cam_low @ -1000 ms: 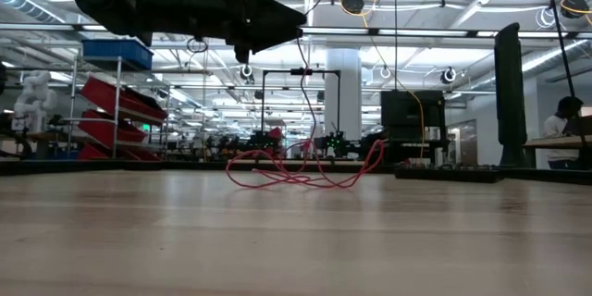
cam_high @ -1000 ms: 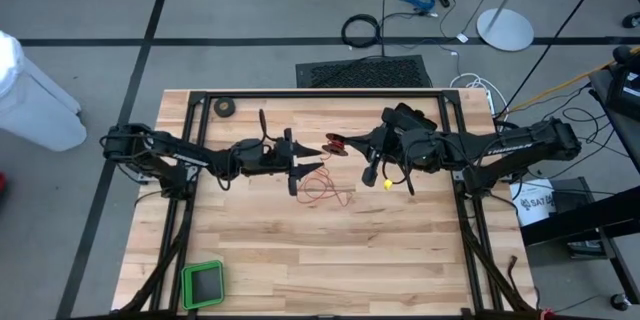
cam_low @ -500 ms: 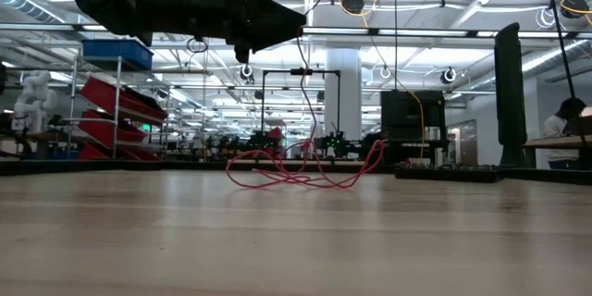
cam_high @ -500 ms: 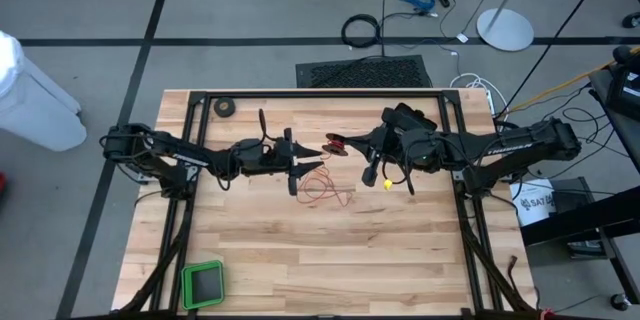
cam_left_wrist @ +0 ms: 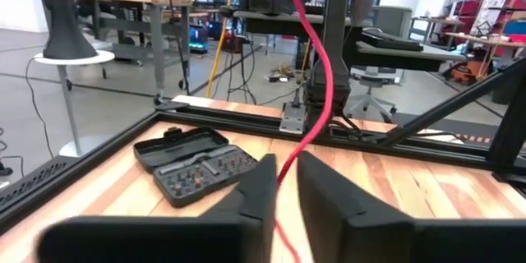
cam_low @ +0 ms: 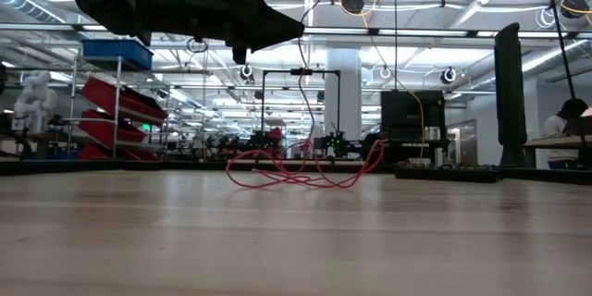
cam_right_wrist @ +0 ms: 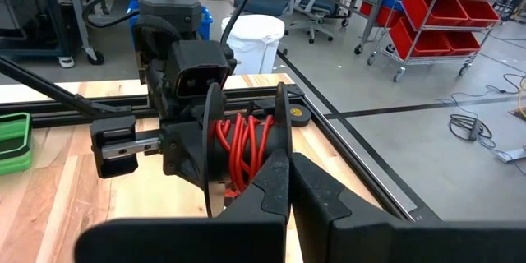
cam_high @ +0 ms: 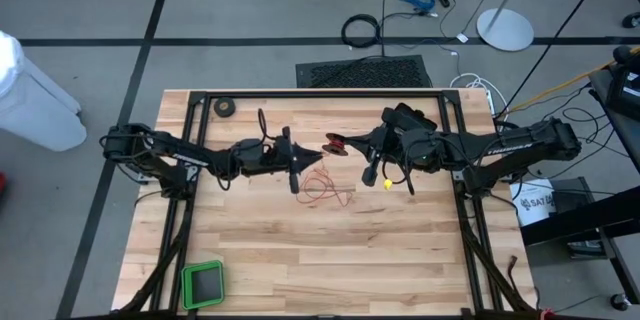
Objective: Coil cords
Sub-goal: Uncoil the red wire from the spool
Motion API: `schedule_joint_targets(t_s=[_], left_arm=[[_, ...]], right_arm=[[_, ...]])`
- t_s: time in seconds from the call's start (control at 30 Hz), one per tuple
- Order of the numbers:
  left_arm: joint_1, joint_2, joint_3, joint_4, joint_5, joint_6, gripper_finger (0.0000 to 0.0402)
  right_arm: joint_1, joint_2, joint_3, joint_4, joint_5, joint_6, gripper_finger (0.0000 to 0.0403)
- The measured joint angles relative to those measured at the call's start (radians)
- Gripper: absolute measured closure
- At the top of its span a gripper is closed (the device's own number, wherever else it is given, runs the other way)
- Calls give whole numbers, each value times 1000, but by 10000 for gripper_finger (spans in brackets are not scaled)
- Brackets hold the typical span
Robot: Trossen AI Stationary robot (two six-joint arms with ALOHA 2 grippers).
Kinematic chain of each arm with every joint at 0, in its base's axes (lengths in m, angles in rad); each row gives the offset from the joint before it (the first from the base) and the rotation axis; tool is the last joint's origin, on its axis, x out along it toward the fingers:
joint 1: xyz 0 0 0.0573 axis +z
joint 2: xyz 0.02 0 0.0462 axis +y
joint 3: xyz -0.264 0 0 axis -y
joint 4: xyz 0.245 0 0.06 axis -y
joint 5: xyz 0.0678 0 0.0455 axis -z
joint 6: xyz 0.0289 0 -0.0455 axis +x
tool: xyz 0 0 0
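- Left fingers [cam_left_wrist: 255, 193] nearly together, just a slim gap left, with the red wire [cam_left_wrist: 316, 90] running right through that gap; can't tell from the wrist view if it's actually pinched.
- Left gripper [cam_high: 308, 158] up off the bench [cam_high: 330, 260], about mid-bench, pointing at the right arm.
- Right fingers [cam_right_wrist: 275, 185] closed tight, clamped on one rim of the reel [cam_right_wrist: 242, 148]. Right gripper [cam_high: 352, 146] also up in the air, facing the left one, tips near each other.
- Reel held well clear of the bench, between the two grippers, with several turns of red wire on it.
- From the reel, wire dropping down to a loose tangle lying on the bench, below and between the grippers; looks pretty messy in the low view, loops all over.
- Open bit case [cam_high: 410, 117] on the bench under the right arm, near the far edge.
- Black tape roll [cam_high: 226, 107] off at the far left corner, well apart from everything.
- Green tray [cam_high: 203, 283] at the near left corner.
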Motion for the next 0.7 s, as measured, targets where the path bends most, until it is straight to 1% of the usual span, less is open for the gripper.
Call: schedule_joint_targets(t_s=[0.07,0.1,0.43,0.53,0.6,0.7], left_arm=[[0,0,0,-3,0,0,388],[0,0,0,-6,0,-1,393],[3,0,0,-8,0,-2,399],[5,-1,0,-10,-16,-2,400],[10,-17,0,-45,-21,4,400],[26,-75,0,-122,-23,5,400]], right_arm=[[0,0,0,0,0,0,403],[0,0,0,0,0,0,403],[0,0,0,-1,0,0,403],[0,0,0,-8,-5,0,403],[0,0,0,-15,-23,1,403],[0,0,0,-37,-25,14,403]])
